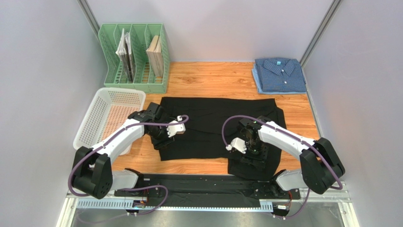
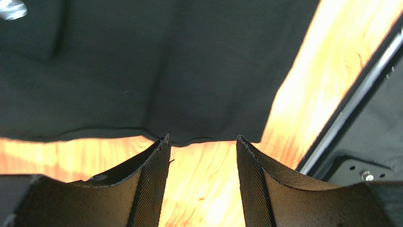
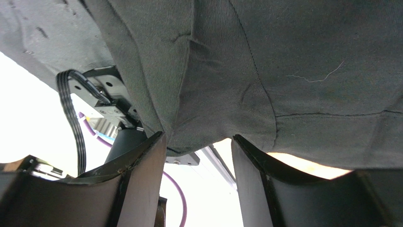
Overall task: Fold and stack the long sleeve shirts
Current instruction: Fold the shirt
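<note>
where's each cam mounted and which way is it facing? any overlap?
Top external: fixed above and behind the bases, looking down at the table; shows left arm, right arm, black shirt, blue shirt.
Left wrist: on the left arm, facing past the left end effector at the black shirt's hem and table; both fingers show, apart.
Right wrist: on the right arm, facing past the right end effector into the black shirt, close; both fingers show, apart.
Shared: black shirt, all three.
</note>
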